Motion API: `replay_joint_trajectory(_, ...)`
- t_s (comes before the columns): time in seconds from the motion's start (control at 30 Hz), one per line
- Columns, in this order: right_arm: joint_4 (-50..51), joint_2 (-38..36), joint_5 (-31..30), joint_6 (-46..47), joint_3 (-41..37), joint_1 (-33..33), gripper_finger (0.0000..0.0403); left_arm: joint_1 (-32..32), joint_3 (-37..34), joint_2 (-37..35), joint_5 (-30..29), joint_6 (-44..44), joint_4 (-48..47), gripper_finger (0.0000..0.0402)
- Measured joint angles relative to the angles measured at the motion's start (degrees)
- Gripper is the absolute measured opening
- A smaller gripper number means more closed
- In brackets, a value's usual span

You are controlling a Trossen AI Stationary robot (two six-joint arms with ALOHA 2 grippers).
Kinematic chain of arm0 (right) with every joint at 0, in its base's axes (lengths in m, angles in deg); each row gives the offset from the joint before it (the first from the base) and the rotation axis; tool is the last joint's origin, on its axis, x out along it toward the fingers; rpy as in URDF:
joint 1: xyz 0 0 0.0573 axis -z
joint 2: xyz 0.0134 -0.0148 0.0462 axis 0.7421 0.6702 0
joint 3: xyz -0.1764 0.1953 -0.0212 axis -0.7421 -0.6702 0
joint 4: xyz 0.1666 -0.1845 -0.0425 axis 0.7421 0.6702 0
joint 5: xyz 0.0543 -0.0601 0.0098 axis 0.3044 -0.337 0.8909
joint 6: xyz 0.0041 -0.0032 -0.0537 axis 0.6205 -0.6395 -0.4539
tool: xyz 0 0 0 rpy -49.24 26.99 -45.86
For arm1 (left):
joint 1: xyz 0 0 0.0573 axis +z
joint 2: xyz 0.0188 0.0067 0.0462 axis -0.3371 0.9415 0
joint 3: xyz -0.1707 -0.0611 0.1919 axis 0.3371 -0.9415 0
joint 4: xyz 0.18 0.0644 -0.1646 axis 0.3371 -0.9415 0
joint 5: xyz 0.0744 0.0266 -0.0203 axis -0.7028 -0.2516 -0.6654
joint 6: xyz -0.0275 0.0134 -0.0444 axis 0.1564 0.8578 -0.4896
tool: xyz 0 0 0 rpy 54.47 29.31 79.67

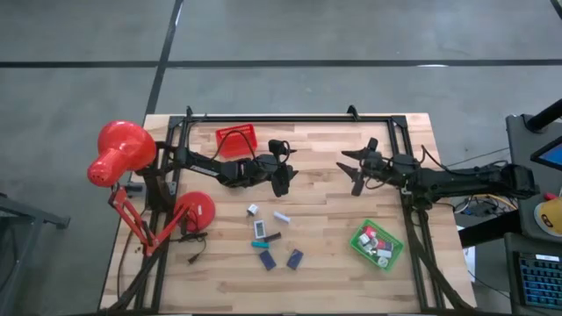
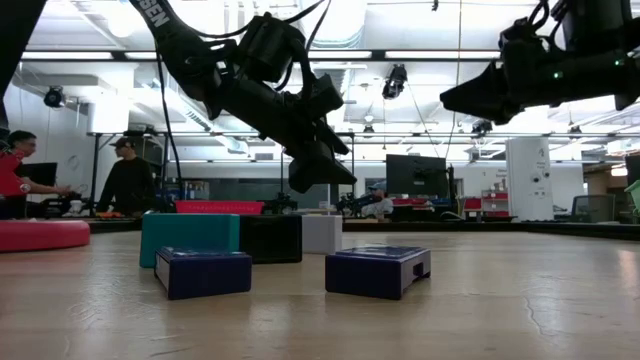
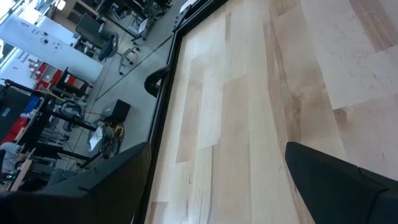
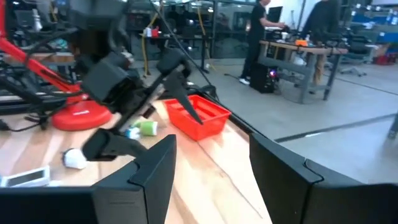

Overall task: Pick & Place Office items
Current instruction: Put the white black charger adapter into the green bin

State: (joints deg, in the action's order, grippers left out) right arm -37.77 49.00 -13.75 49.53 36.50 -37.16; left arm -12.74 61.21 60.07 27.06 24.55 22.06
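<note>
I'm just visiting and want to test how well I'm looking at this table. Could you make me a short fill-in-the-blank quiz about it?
1. The small tray at the far edge of the table is ____ in colour.
2. The green tray lies nearer the ____ arm.
3. The left pincer hangs over bare wood with its jaws ____.
4. The big red thing at the table's left side is a desk ____.

Missing words: red; right; open; lamp

Wood desk [image 1: 334, 263]: red tray [image 1: 235, 140] at back, green tray [image 1: 377, 245] front right, lamp base [image 1: 196, 211] left, office items [image 1: 270, 235] scattered loose at centre front.
</note>
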Motion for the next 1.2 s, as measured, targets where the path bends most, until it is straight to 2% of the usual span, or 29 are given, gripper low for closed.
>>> replay_joint_trajectory(0.3,2.6,0.1,0.0,7.0,-0.8,1.3,0.0199,0.0,0.0,0.0,0.0,0.0,0.0,0.0376)
replay_joint_trajectory(1.2,2.7,0.0,0.1,6.2,-1.2,1.3,0.0199,0.0,0.0,0.0,0.0,-1.7,1.8,0.0376)
